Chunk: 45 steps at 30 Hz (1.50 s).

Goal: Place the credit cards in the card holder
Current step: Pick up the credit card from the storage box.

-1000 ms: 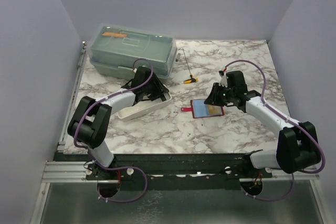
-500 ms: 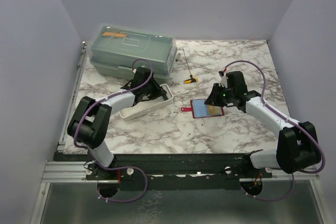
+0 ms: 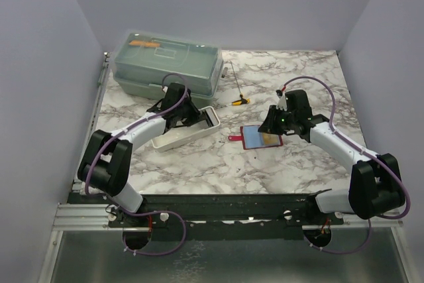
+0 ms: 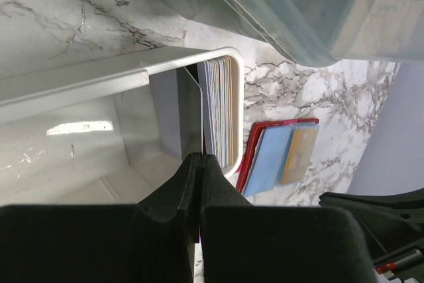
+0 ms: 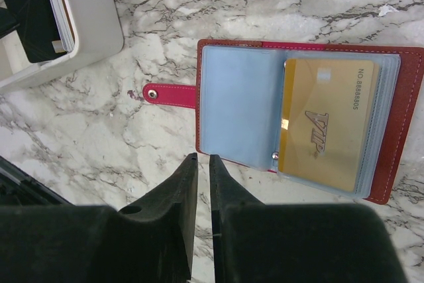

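Note:
A white tray holds a stack of credit cards standing on edge at its right end. My left gripper reaches into the tray and is shut on one dark blue-grey card, held on edge beside the stack. The red card holder lies open on the marble with blue sleeves and a gold card in one. My right gripper hovers at the holder's edge, its jaws almost together with nothing between them.
A grey-green lidded box stands behind the tray, close over the left gripper. A yellow-handled tool lies on the marble behind the holder. The holder's red snap strap sticks out toward the tray.
My left arm has shifted: its elbow swung left and the wrist drew back a little toward the box, still over the tray. The right arm and card holder have not moved.

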Tool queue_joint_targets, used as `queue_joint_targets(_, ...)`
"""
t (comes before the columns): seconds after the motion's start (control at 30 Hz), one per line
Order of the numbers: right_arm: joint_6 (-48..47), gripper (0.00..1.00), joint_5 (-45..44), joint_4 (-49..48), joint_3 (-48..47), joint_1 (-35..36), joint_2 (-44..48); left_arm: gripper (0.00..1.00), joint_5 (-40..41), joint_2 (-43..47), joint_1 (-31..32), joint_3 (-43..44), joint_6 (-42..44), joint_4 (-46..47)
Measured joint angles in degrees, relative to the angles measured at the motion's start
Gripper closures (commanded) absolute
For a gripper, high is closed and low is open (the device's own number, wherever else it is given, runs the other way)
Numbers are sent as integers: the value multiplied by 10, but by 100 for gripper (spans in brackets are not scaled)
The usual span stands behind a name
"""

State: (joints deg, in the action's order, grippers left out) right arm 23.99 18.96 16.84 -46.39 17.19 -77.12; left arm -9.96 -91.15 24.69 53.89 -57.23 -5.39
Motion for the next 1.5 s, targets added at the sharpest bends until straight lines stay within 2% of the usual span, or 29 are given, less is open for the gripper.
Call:
queue_joint_targets(0.67,0,86,13,0,0,0,-23,99,-2,41,-15,60,3,-160)
queue_joint_targets(0.73,0,86,15,0,0,0,-24,76,-2,41,-15,61,13,-166)
queue_joint_targets(0.77,0,86,15,-1,0,0,-25,69,-2,40,-15,61,20,-170)
queue_joint_targets(0.87,0,86,16,-1,0,0,-25,55,-4,33,-15,67,37,-174)
queue_joint_targets(0.93,0,86,17,-1,0,0,-25,50,-4,23,-15,71,43,-174)
queue_joint_targets(1.07,0,86,18,-1,0,0,-25,49,0,-11,-13,84,48,-172)
queue_joint_targets(1.27,0,86,18,-1,0,0,-25,55,18,-71,-5,103,44,-171)
queue_joint_targets(1.37,0,86,18,-1,0,0,-25,70,29,-94,3,111,43,-170)
queue_joint_targets(1.47,0,86,19,-1,0,0,-25,96,36,-106,7,113,40,-163)
queue_joint_targets(1.5,0,86,19,-1,0,0,-24,100,36,-107,8,113,39,-161)
